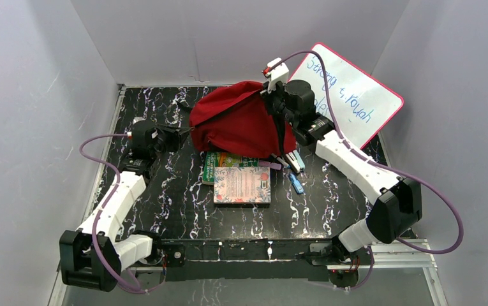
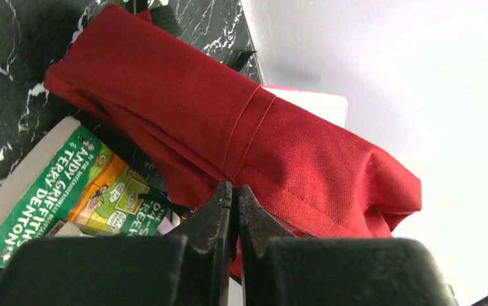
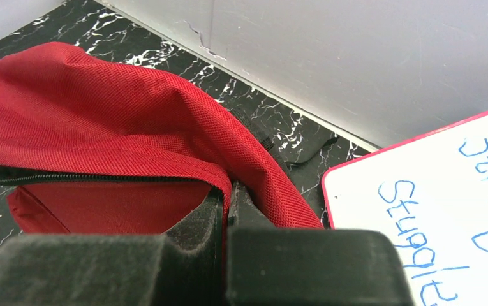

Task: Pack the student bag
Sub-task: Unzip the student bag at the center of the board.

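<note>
1. student bag point(image 1: 238, 121), a soft red fabric backpack, sits at the back middle of the black white-veined surface point(image 1: 164, 204). It is slung between the two arms, with its lower edge over the far end of a green paperback book point(image 1: 219, 159).
2. left jaws are pressed together at the bag's left edge, and seem to pinch fabric by a zip seam. right jaws are pressed together on the raised upper right rim, pinching the red cloth.
3. step in hand, as i judge it: holding the mouth up and open so things can go in. nothing visibly sits fully inside yet.
4. next move likely calls for one arm to keep the rim lifted while the other lets go and feeds in the green book. the pink floral-covered book point(image 1: 242, 185) resting on it may need shifting first.
5. only the top view shows both arms at once, the pink book, and the small blue items point(image 1: 296, 183) beside it.
6. left wrist view alone gives the green book's point(image 2: 69, 191) cover lettering, close under the bag point(image 2: 228, 115).
7. right wrist view best shows the dark zip point(image 3: 69, 178) along the bag's point(image 3: 101, 108) gaping opening. it also gives the blue handwriting on the white board with a pink rim point(image 3: 432, 217), which leans at the right.
</note>
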Controlling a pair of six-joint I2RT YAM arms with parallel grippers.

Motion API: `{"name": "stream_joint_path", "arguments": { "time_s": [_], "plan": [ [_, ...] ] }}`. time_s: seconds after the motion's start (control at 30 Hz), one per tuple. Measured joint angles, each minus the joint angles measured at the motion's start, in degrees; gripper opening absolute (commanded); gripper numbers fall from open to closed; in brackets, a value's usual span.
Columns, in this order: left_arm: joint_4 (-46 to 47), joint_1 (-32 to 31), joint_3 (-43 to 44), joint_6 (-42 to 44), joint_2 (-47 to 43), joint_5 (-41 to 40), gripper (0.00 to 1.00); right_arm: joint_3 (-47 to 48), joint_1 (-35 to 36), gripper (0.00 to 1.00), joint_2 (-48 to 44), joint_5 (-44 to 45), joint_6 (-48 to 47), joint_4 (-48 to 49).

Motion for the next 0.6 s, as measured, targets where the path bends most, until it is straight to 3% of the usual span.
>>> {"name": "stream_joint_path", "arguments": {
  "time_s": [0.17, 0.33, 0.53, 0.6],
  "plan": [
    [0.68, 2.03, 0.81, 6.78, 0.24, 1.31, 0.33, 0.50, -1.20, 0.00, 0.02, -3.45, -0.44, -0.07],
    [-5.92, 3.58, 8.90, 20.61, 1.01, 1.33, 0.55, 2.78, -3.15, 0.00, 0.35, -6.86, -1.44, -0.57],
    [-14.36, 3.58, 19.12, 41.70, 0.94, 5.81, 0.71, 6.43, -3.30, 0.00, 2.38, -15.78, -3.74, -4.04],
    [-15.39, 3.54, 19.93, 44.81, 0.92, 7.91, 0.74, 8.04, -3.13, 0.00, 3.61, -19.08, -4.50, -5.66]
  ]
}}
